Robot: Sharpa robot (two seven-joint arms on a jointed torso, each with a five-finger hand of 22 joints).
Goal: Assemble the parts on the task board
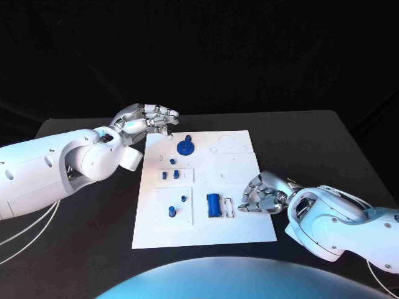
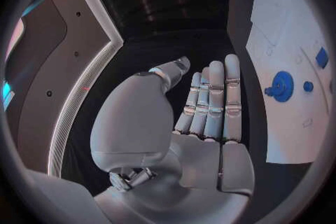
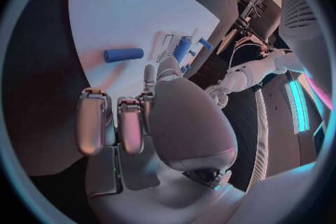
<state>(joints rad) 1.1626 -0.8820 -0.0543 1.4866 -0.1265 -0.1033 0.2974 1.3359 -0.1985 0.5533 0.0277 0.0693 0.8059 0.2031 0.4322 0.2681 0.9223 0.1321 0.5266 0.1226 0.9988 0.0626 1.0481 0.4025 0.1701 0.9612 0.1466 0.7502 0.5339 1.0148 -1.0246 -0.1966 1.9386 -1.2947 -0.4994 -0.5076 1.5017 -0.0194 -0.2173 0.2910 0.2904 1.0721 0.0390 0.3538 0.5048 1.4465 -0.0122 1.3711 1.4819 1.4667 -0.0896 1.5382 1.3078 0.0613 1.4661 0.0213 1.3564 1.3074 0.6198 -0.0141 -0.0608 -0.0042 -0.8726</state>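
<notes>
Silver left hand [image 1: 146,119] empty, right hand [image 1: 262,194] curled

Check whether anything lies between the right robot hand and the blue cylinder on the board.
Yes, something does. The right robot hand sits just beside the blue cylinder on the task board, with a small rectangular frame between them.

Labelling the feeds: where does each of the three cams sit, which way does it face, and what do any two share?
Head view: on the robot's head, looking down at the black table and task board; both white arms come in, left hand at the board's far corner, right hand at its right edge.
Left wrist view: behind the left hand, fingers straight, facing along the board.
Right wrist view: behind the right hand, facing the board.
Shared: head and left wrist views both show the blue disc.
</notes>
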